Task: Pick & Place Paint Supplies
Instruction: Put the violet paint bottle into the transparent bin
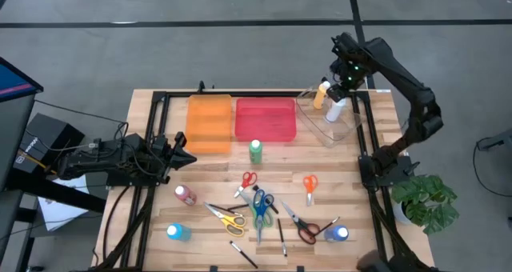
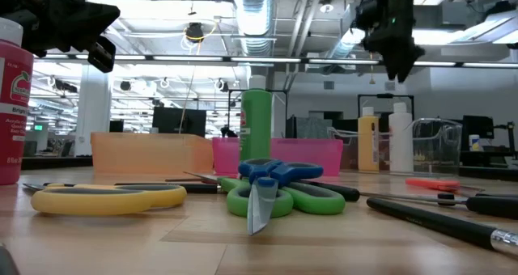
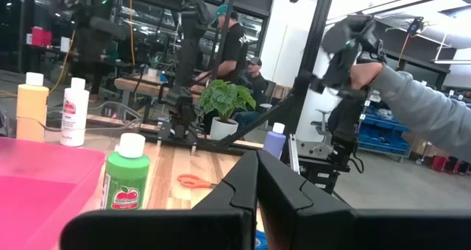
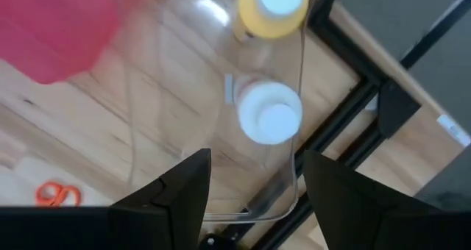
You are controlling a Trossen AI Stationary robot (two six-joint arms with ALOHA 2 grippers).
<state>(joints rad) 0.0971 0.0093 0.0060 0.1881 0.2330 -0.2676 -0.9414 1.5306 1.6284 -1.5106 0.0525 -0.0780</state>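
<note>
Paint supplies lie spread over the wooden table (image 1: 216, 176), and we sort them here by clock directions in the overhead view, with twelve at the far edge.

At about one o'clock stands a clear bin (image 1: 340, 126). Inside it we see the yellow bottle (image 1: 321, 94) and the white bottle (image 1: 334, 110), both upright and just beside each other. The right gripper (image 1: 346, 78) hangs above them; in its own wrist view its fingers (image 4: 180, 195) are spread wide with nothing between them, and the white bottle's cap (image 4: 269, 121) sits below the gap.

At twelve o'clock we find a pink bin (image 1: 266, 118) and, to its nine o'clock side and narrowly apart from it, an orange bin (image 1: 209, 124). The green bottle (image 1: 255, 150) stands upright just in front of the pink bin.

The left gripper (image 1: 186, 154) waits at nine o'clock, raised well above the table. In its wrist view its fingers (image 3: 239, 187) are pressed together, holding nothing.

Toward the near side, the pink bottle (image 1: 186, 194) lies at about eight o'clock and one blue bottle (image 1: 176, 233) at seven. A second blue bottle (image 1: 338, 233) lies at five. Between them are the scissors: a red pair (image 1: 246, 181), a yellow pair (image 1: 227, 219), a blue and green pair (image 1: 259, 206) overlapping each other, an orange pair (image 1: 310, 185) and a dark red pair (image 1: 304, 229). Thin dark brushes (image 1: 282, 237) lie among them.

In the left wrist view, a person's sleeve (image 3: 430, 110) reaches in beyond the table.
</note>
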